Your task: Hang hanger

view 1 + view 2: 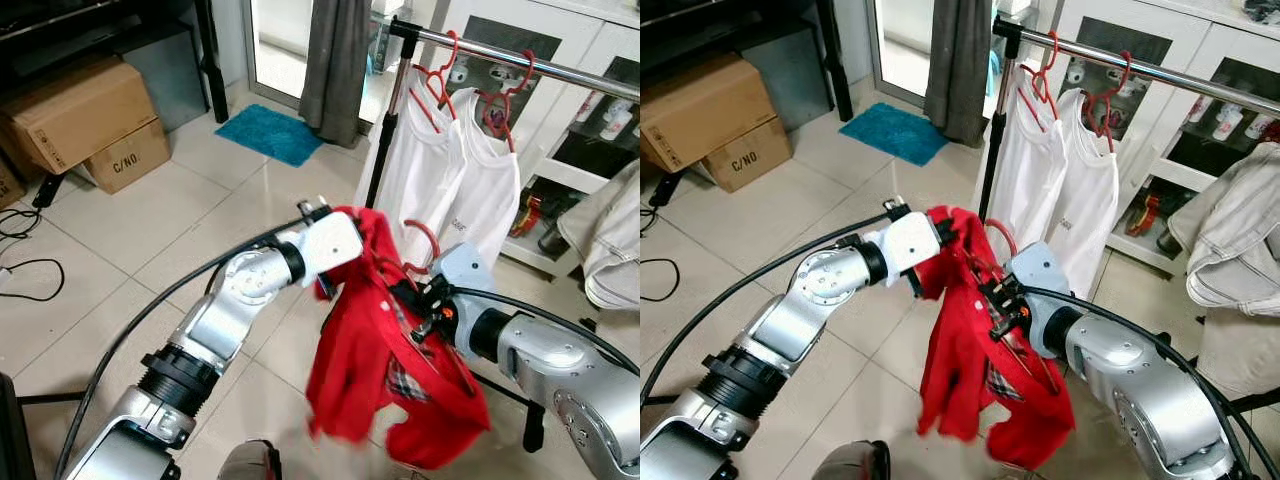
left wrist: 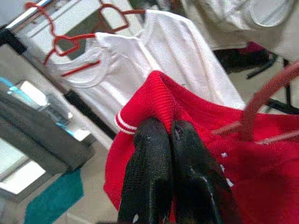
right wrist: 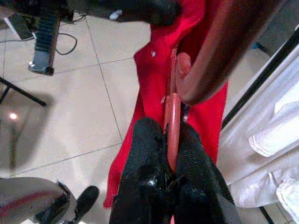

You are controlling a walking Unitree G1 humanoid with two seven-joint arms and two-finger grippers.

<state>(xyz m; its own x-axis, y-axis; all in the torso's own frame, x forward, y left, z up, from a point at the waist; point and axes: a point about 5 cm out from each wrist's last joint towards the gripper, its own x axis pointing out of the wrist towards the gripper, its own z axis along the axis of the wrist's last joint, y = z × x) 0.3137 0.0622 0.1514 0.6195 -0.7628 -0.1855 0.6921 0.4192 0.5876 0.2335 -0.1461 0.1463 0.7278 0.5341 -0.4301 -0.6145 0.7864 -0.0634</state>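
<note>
A red shirt (image 1: 365, 370) on a red plastic hanger (image 1: 428, 240) hangs between my two arms, in front of the clothes rail (image 1: 520, 60). My left gripper (image 2: 169, 135) is shut on the shirt's ribbed collar edge (image 2: 156, 100), at the shirt's upper left. My right gripper (image 3: 172, 140) is shut on the hanger's red bar (image 3: 173, 112), just below its hook (image 3: 219, 51). The hook (image 1: 1008, 236) stands well below the rail. Two white shirts (image 1: 450, 175) hang on red hangers on the rail.
Cardboard boxes (image 1: 85, 120) stand at the far left beside cables (image 1: 25, 270) on the tiled floor. A teal mat (image 1: 270, 133) and grey curtain (image 1: 335, 65) lie behind. A white cabinet (image 1: 590, 130) and draped pale garment (image 1: 610, 230) sit at right. The rack's black upright (image 1: 385, 130) is close.
</note>
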